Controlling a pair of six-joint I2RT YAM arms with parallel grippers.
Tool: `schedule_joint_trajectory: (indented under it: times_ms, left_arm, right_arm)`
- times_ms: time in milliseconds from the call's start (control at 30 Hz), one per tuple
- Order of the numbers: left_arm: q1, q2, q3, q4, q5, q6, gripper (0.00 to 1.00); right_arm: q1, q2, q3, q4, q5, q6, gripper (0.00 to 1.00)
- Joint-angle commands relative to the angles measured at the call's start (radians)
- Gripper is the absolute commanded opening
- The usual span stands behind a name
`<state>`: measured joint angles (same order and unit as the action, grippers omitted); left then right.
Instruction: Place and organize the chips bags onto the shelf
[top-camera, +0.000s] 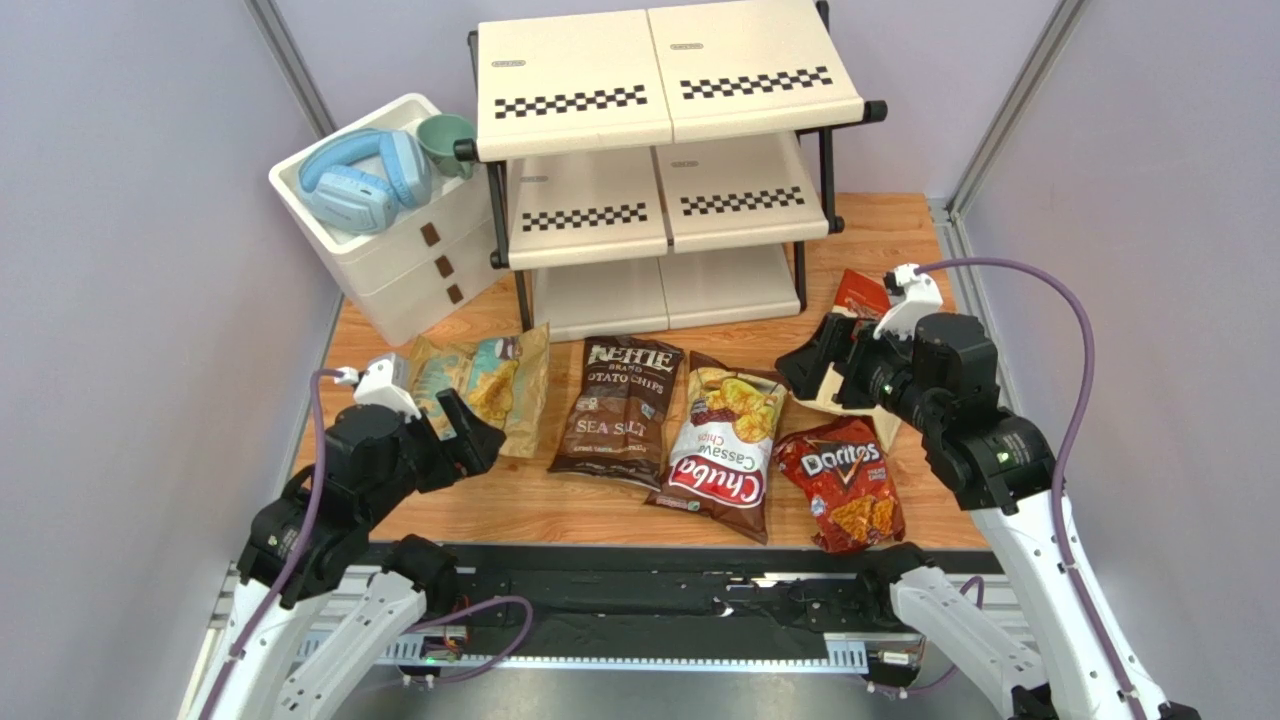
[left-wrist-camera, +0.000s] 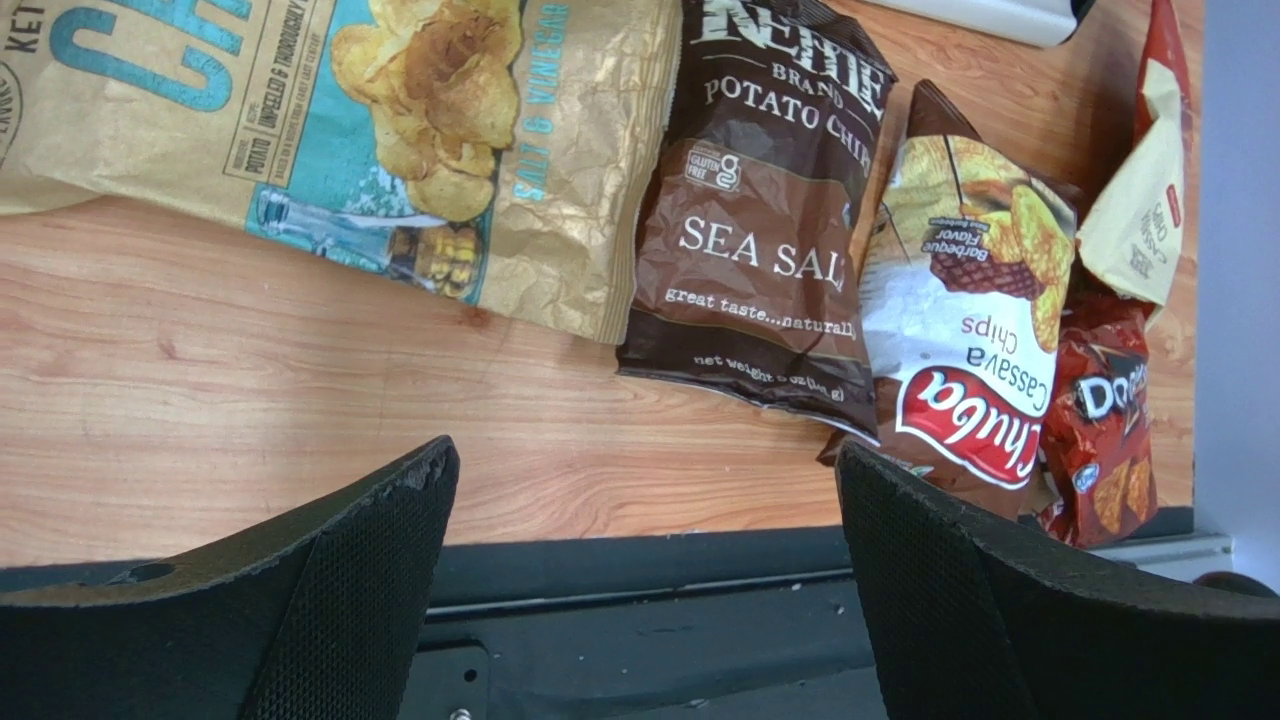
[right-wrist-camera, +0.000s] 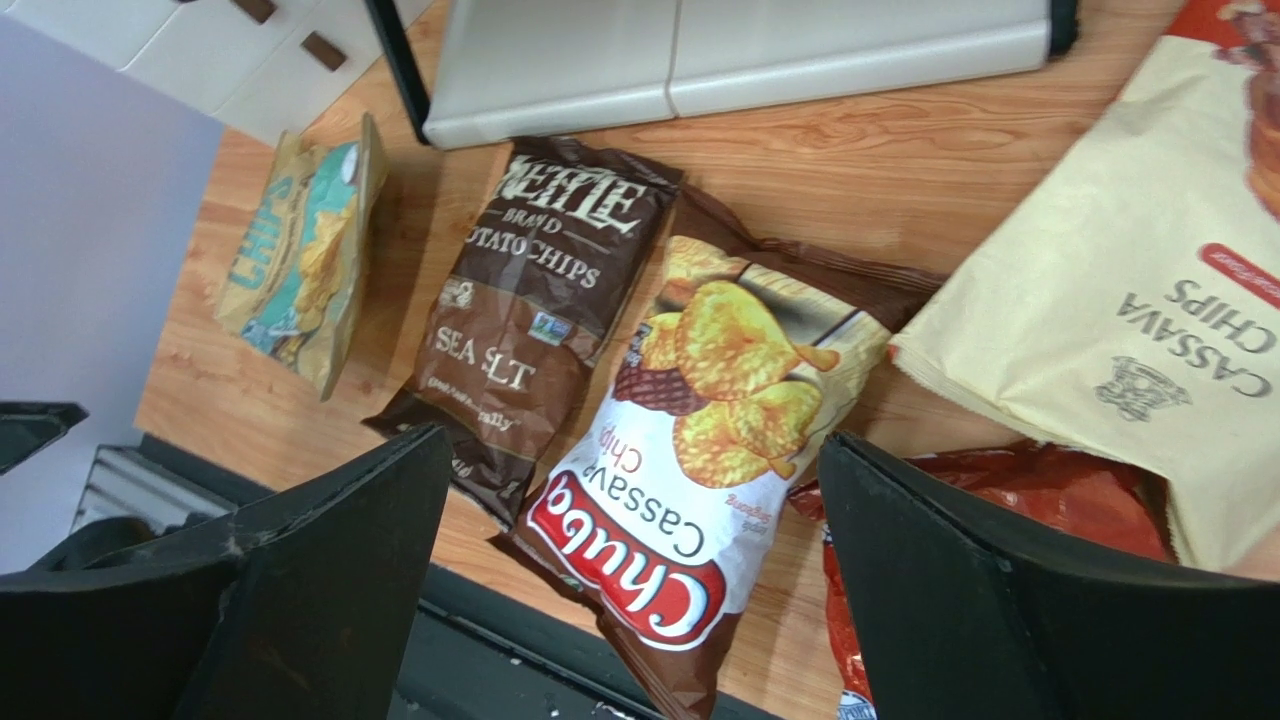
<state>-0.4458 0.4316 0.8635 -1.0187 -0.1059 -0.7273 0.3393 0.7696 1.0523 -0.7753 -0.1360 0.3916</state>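
Cream bag (right-wrist-camera: 1112, 300) — just beside the right hand (right-wrist-camera: 631, 450), jaws apart.

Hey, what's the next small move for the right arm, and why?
Probably lower the open right pincer onto the Chuba bag: it lies flat, centred in that wrist view, and no bag is on the shelf yet.

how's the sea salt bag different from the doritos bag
Colour: the Sea Salt bag is dark brown, the Doritos bag red. Size: the Sea Salt bag looks longer and wider than the Doritos bag. Place: the Sea Salt bag lies mid-row before the shelf; the Doritos bag lies far right, nearer the near edge of the table. Both lie flat, front up, off the shelf.
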Motion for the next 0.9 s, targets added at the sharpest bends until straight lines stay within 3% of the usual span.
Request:
schedule_joint_trajectory:
  times_ms: [0, 133, 300, 400, 433, 500, 567, 633, 700, 833, 867]
  left_arm:
    - [-0.005, -0.053, 0.037, -0.029, -0.002, 0.012, 0.99]
    - [-0.005, -0.135, -0.030, 0.057, 0.051, -0.018, 0.99]
    - [-0.005, -0.128, -0.100, 0.115, 0.138, -0.018, 0.99]
    - [-0.007, -0.077, -0.042, 0.060, 0.114, -0.008, 0.99]
    - [-0.005, -0.067, -0.018, 0.021, 0.107, 0.000, 0.90]
    - [-0.005, -0.048, 0.059, -0.021, 0.046, 0.023, 0.85]
    - [-0.005, -0.047, 0.123, -0.098, -0.010, 0.041, 0.90]
    - [-0.007, -0.063, 0.209, -0.159, -0.106, 0.049, 0.97]
    - [-0.005, -0.083, 0.271, -0.187, -0.177, 0.060, 0.99]
    - [-0.005, -0.128, 0.298, -0.221, -0.215, 0.051, 0.99]
    - [-0.005, -0.134, 0.295, -0.224, -0.213, 0.045, 0.99]
  right_arm:
    - [0.007, 0.010, -0.029, 0.060, -0.119, -0.017, 1.00]
    - [0.010, 0.014, -0.022, 0.045, -0.053, 0.004, 0.97]
    - [0.030, 0.065, 0.017, -0.012, -0.077, -0.031, 0.97]
    - [0.044, 0.082, 0.025, -0.035, -0.054, -0.037, 0.97]
    - [0.050, 0.094, 0.034, -0.045, -0.056, -0.039, 1.00]
    - [0.079, 0.135, 0.060, -0.077, -0.073, -0.051, 1.00]
    - [0.111, 0.161, 0.077, -0.081, -0.068, -0.034, 1.00]
    - [0.180, 0.180, 0.075, -0.042, -0.070, 0.010, 1.00]
    - [0.269, 0.201, 0.060, 0.057, -0.076, 0.048, 1.00]
    - [0.447, 0.370, 0.113, 0.191, -0.038, 0.116, 1.00]
    - [0.487, 0.473, 0.145, 0.194, -0.019, 0.116, 1.00]
